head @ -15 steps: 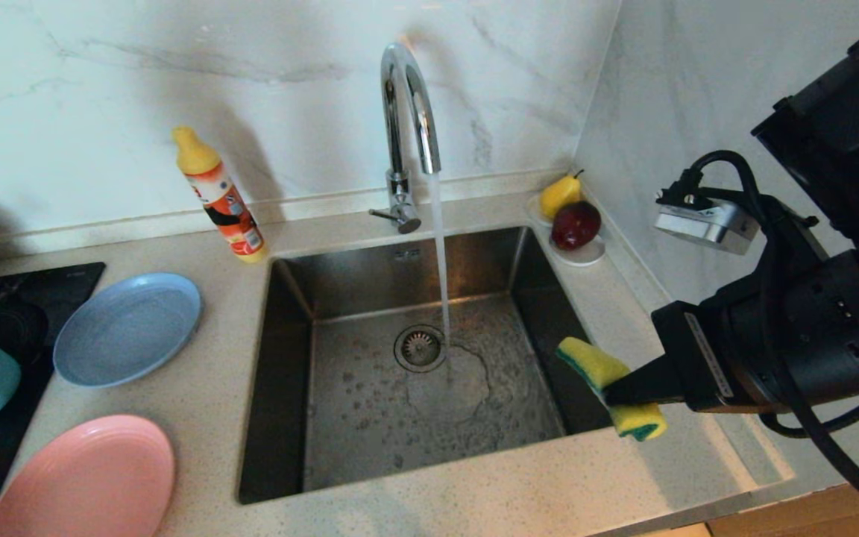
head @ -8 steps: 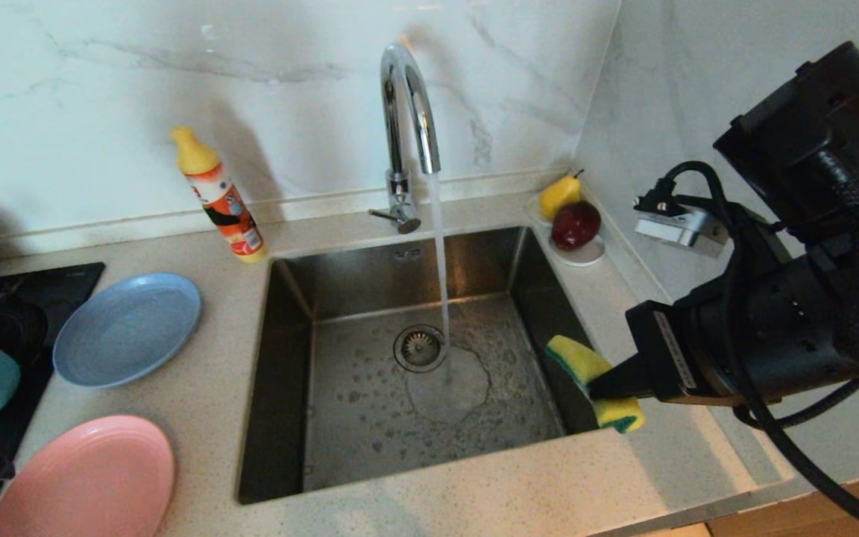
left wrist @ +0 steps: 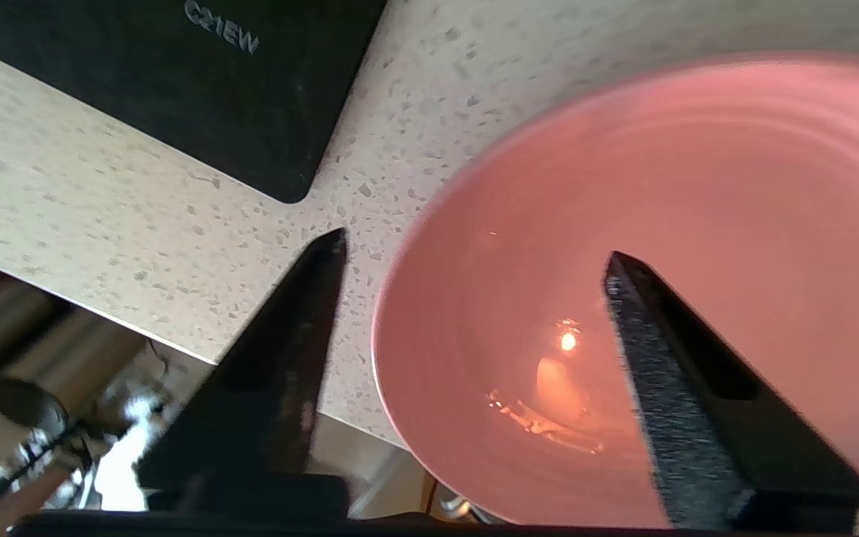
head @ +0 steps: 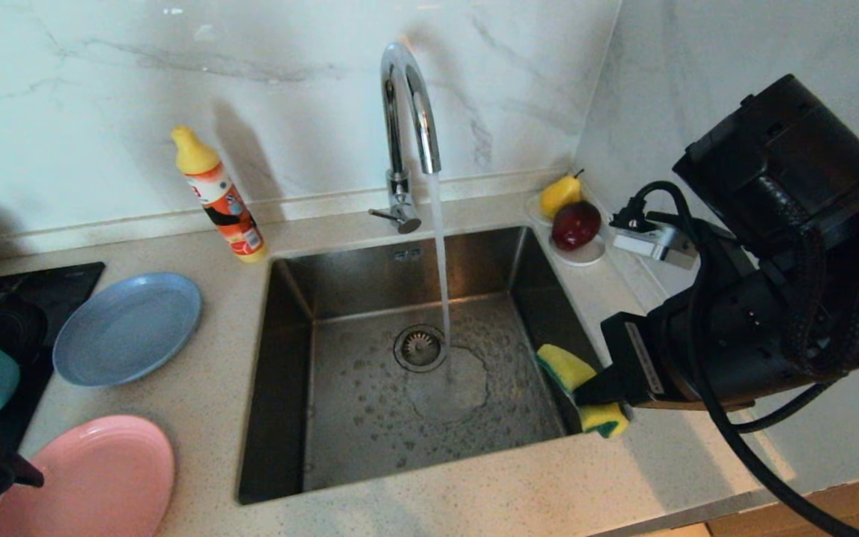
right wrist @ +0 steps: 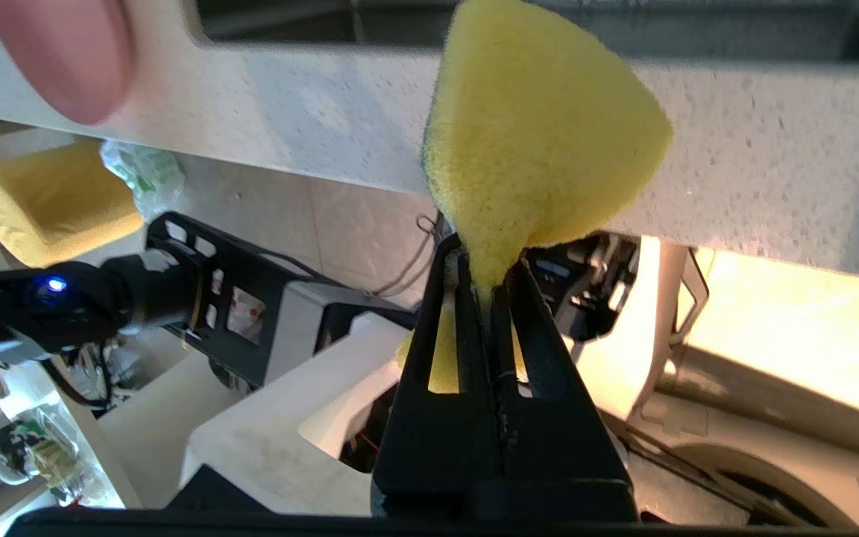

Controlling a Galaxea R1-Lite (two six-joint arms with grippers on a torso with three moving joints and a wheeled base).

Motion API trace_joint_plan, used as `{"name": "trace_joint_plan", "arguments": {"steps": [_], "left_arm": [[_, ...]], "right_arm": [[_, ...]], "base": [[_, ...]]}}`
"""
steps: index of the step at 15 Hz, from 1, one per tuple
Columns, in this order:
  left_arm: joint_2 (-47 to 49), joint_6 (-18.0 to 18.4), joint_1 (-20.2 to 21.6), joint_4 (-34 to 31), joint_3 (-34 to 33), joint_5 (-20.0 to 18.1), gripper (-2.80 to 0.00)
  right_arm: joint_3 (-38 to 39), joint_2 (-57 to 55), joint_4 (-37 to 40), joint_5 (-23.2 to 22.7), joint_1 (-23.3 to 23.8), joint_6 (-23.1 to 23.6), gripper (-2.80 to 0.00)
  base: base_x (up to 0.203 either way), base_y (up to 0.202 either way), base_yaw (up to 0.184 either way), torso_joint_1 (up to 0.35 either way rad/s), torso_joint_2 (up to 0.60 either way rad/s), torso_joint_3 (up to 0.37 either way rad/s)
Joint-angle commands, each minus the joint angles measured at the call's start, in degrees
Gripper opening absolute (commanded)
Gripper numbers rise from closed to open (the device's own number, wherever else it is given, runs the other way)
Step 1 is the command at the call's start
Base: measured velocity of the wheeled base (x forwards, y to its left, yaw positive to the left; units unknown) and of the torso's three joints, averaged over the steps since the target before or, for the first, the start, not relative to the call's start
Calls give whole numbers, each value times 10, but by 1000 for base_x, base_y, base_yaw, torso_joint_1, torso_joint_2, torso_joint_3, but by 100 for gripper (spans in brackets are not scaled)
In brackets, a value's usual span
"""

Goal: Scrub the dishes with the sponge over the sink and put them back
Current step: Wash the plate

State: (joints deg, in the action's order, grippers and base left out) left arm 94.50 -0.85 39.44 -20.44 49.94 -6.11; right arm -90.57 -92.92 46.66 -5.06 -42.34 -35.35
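The right gripper [head: 586, 395], jaws clenched on the yellow sponge [head: 575, 384], has moved in over the sink's [head: 400, 388] right edge. The left gripper [left wrist: 474, 257] has let go; its jaws now straddle the pink plate's [left wrist: 661, 224] rim near the surface's [head: 474, 492] front edge.

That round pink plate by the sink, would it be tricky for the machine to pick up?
Probably somewhat. The round glossy pink plate lies flat on the speckled counter, so only its thin rim offers a hold. It looks rigid, so it should not flex. Its glossy wet-looking centre suggests it could slip. The left end effector stands open astride its rim.
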Motion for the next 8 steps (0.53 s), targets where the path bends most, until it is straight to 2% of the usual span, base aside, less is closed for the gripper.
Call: {"name": "trace_joint_plan", "arguments": {"steps": [1, 4, 6, 8], "left_arm": [[34, -3, 6, 2, 0, -16, 0], [36, -7, 7, 12, -5, -66, 0], [35, -24, 7, 12, -5, -103, 0], [36, -30, 7, 13, -8, -127, 0]], "right_arm": [[7, -6, -2, 0, 2, -2, -280], [7, -5, -9, 0, 2, -2, -280], [7, -3, -9, 0, 2, -2, -280], [12, -2, -9, 0, 2, -2, -280]], "base": [[0, 0, 0, 0, 0, 0], [0, 0, 0, 0, 0, 0], [0, 0, 0, 0, 0, 0], [0, 0, 0, 0, 0, 0]]}}
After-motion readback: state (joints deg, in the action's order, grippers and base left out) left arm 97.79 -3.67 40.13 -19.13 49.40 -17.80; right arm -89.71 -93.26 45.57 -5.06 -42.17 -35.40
